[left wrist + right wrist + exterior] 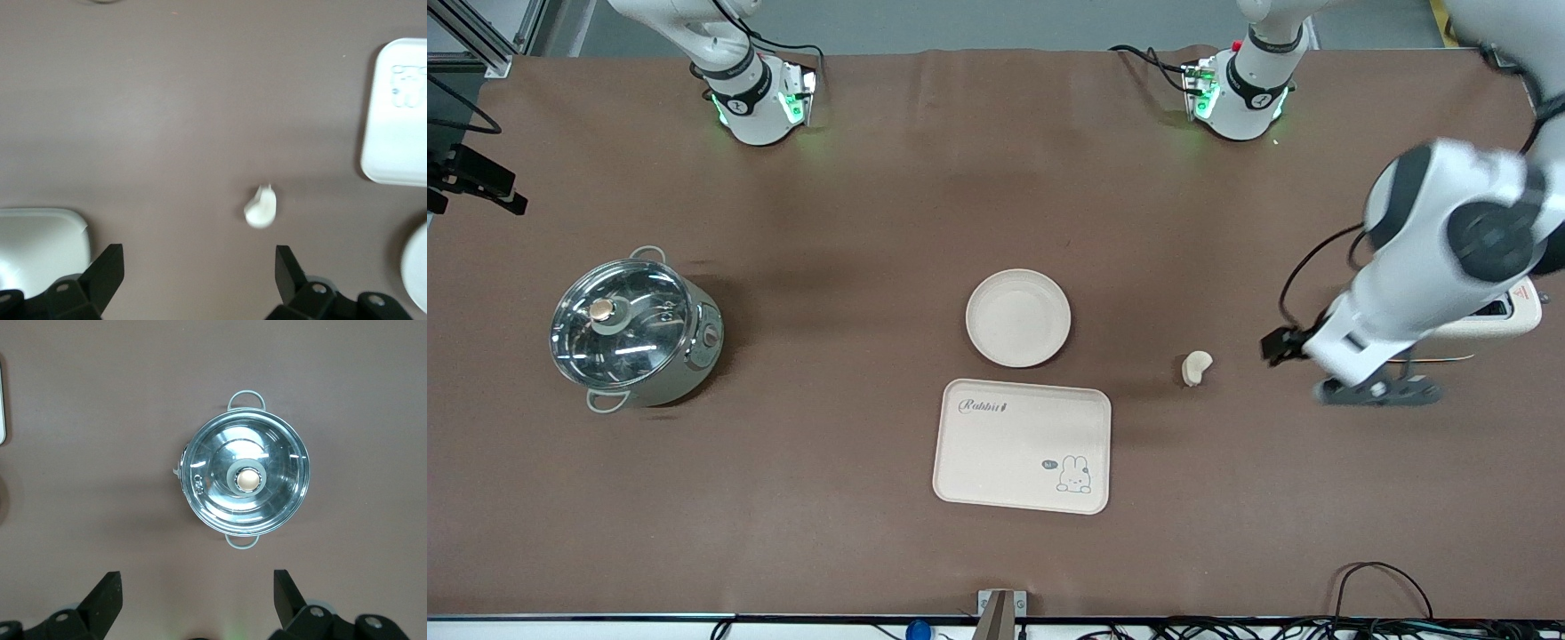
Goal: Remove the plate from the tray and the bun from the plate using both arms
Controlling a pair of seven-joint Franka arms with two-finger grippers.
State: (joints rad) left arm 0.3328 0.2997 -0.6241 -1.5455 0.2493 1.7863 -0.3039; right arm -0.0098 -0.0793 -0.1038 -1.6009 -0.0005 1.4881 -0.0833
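The round cream plate (1018, 317) lies on the brown table, just farther from the front camera than the rabbit tray (1023, 446). The small pale bun (1196, 367) lies on the table toward the left arm's end, apart from both. My left gripper (1378, 389) hangs well above the table between the bun and the toaster. In the left wrist view it (197, 257) is open and empty, with the bun (261, 207) ahead of it and the plate's edge (417, 267) at the border. My right gripper (197, 583) is open and empty, high over the table near the pot; it is at the left edge of the front view.
A steel pot with a glass lid (636, 329) stands toward the right arm's end and also shows in the right wrist view (247, 479). A white toaster (1507, 313) is partly hidden under the left arm. The tray (397, 113) shows in the left wrist view.
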